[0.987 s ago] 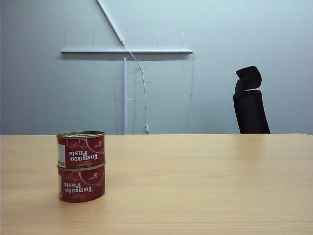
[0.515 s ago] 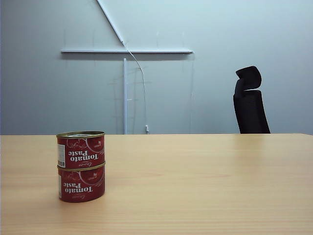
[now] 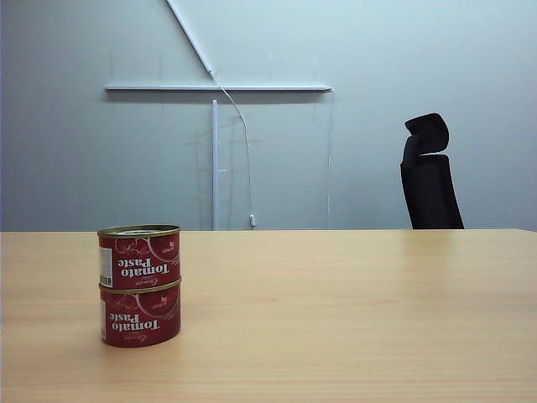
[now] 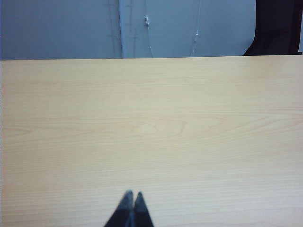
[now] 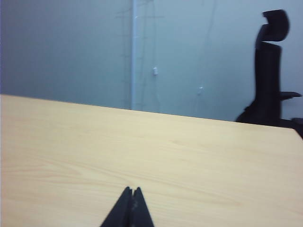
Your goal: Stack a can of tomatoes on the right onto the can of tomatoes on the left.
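The upper tomato can sits squarely on the lower tomato can at the left of the worktop, rims aligned, so the stack looks finished and steady. Neither arm shows in the exterior view. The left claw and right claw are each pinched closed on nothing, over bare wood, clear of the stack, the left one still and the right one still moving.

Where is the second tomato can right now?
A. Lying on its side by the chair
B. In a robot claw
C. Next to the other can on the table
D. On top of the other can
D: the top can stands upright on the bottom can at the table's left side, and neither end effector holds anything.
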